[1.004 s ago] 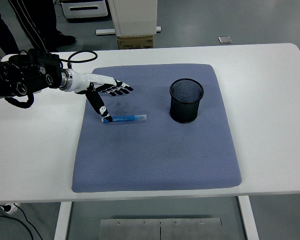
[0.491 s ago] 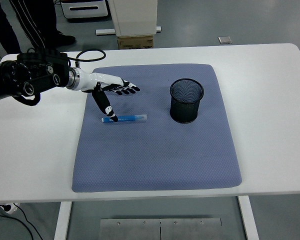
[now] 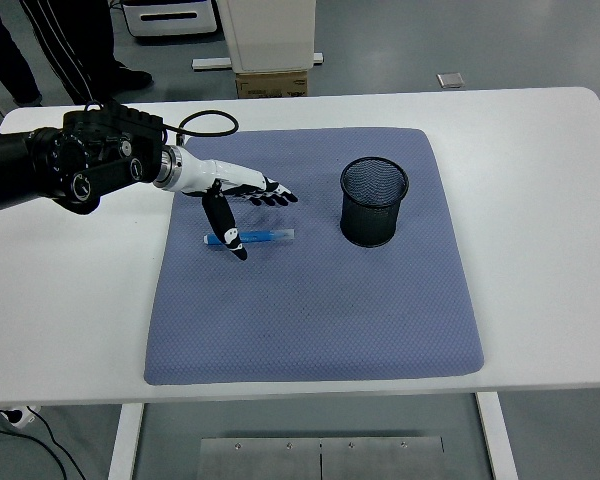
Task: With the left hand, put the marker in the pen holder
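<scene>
— Any writing to read on the things from the head view?

— None legible. The marker [image 3: 252, 238] is blue with a pale end, and if it carries print, it is too small to make out. The cardboard box [image 3: 271, 84] on the floor beyond the table [image 3: 540, 180] shows no clear label either.

— And the containers?

— One: a black mesh pen holder [image 3: 373, 201], upright on the right part of the blue-grey mat [image 3: 310, 300]. Nothing is visible inside it through the mesh.

— Where is the marker?

— Lying flat on the mat, left of the holder and well apart from it.

— The hand?

— The left hand [image 3: 238, 194] reaches in over the mat, fingers [image 3: 272, 193] stretched out flat and spread, holding nothing; the thumb points down, its tip just on the near side of the marker, a little left of its middle — whether it touches, I cannot tell.

— Anyone else?

— A person's legs [image 3: 70, 45] at the top left.
</scene>
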